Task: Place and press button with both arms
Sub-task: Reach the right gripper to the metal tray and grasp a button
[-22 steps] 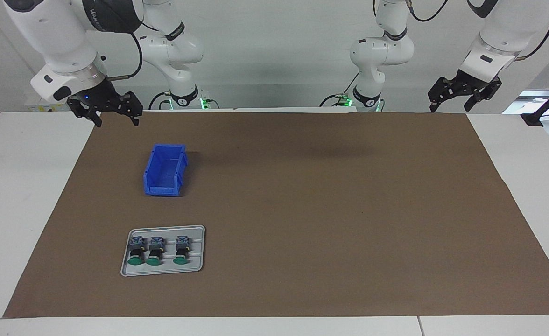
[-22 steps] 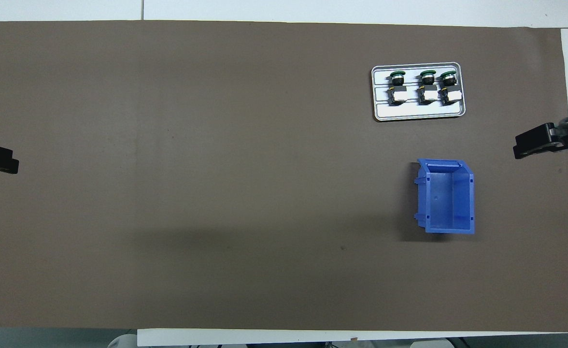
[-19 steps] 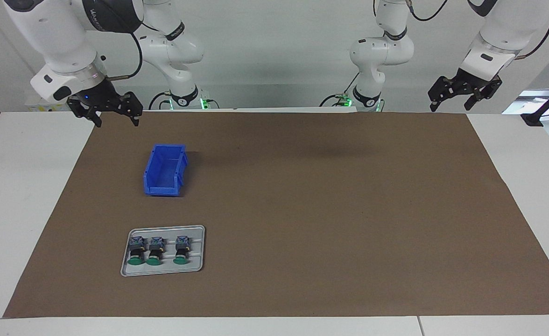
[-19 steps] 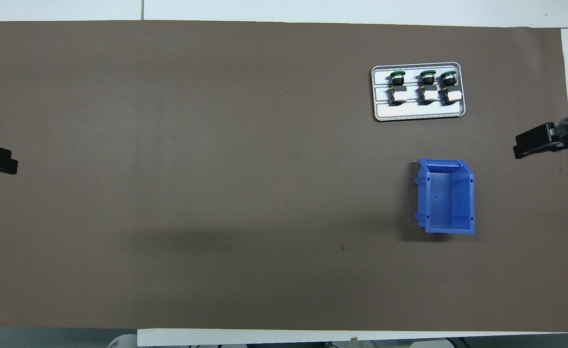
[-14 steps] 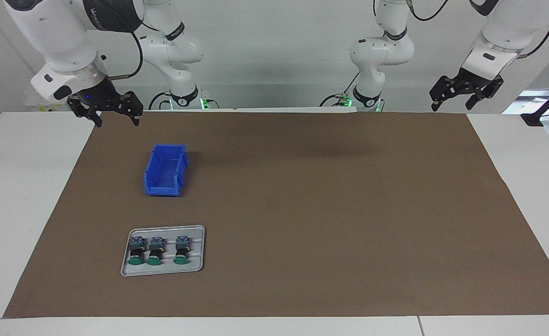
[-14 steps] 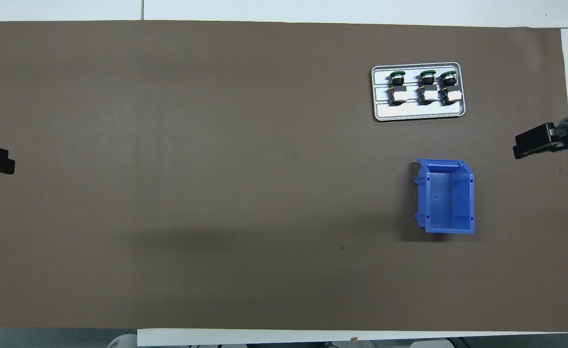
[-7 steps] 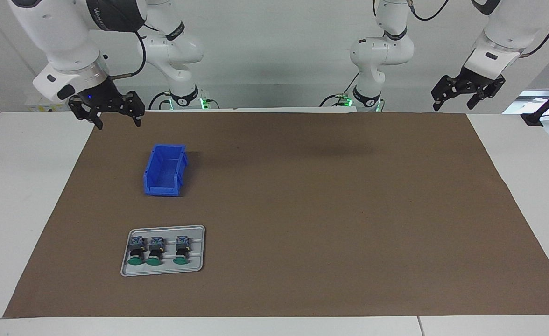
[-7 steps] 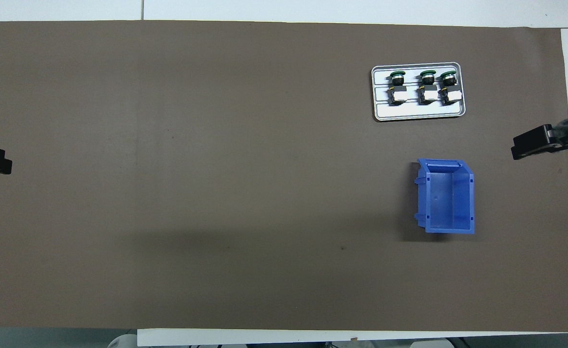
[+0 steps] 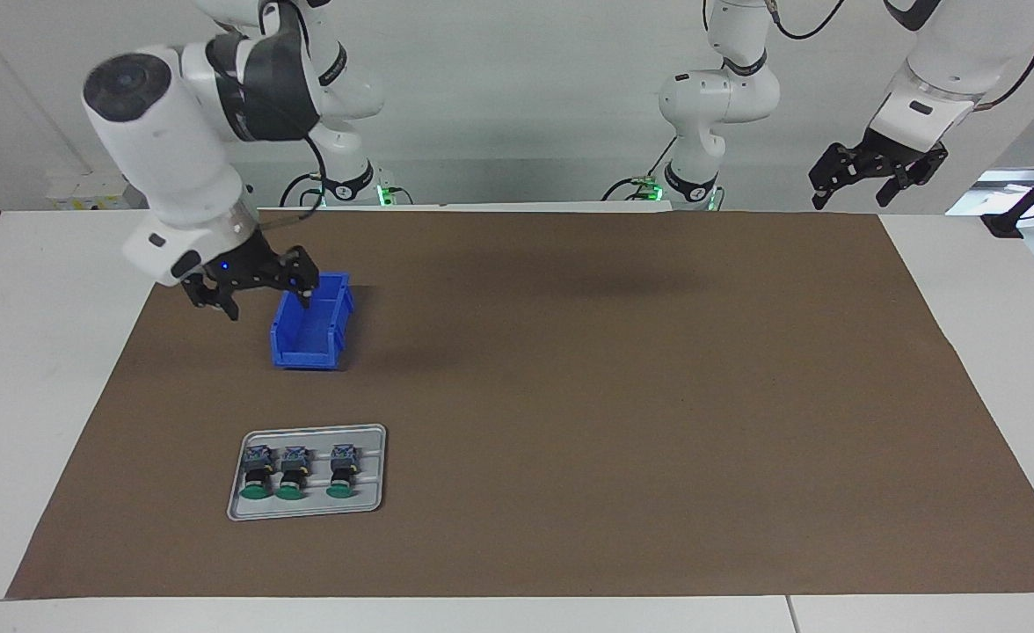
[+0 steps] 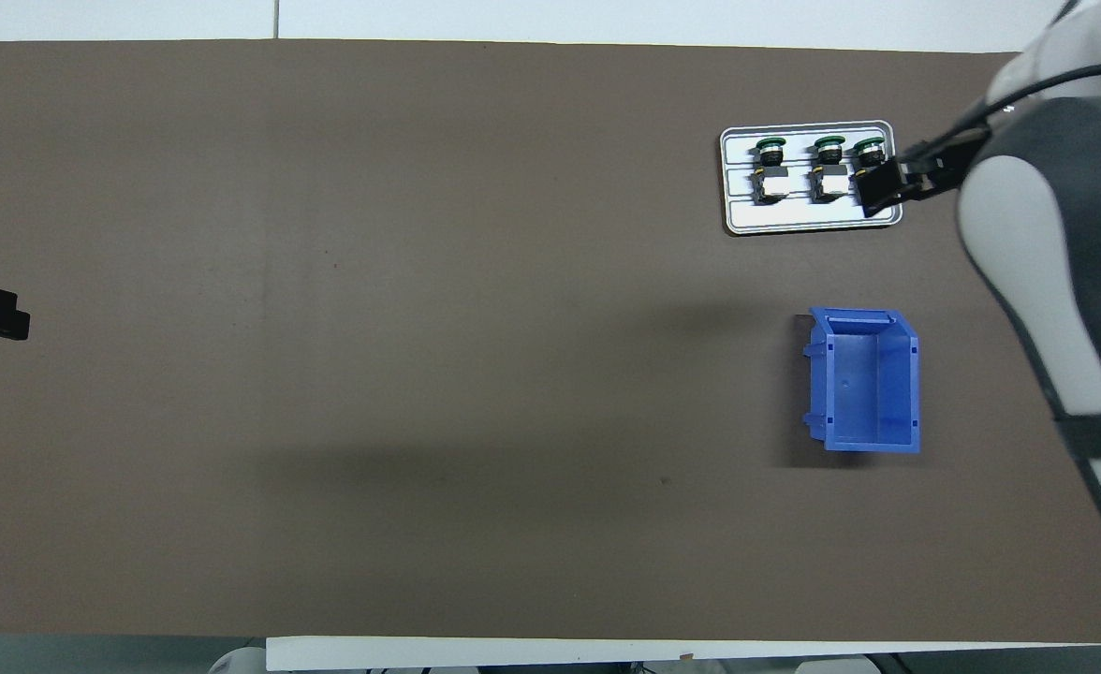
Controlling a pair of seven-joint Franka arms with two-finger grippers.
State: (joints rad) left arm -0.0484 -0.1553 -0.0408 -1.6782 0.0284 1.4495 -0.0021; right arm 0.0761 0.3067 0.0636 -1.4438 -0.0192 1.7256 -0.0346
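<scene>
The 3 buttons [image 9: 290, 475] lie in a row on a grey tray [image 9: 376, 501] on the worktop [image 9: 614, 396], green caps pointing away from the robots. The right end effector [image 9: 258, 294] hangs in the air, fingers spread and holding nothing, above the grey tray's edge; in the facing view the tray sits toward 6 o'clock of it, well apart. The left end effector [image 9: 873, 180], also open and empty, waits at its own end.
</scene>
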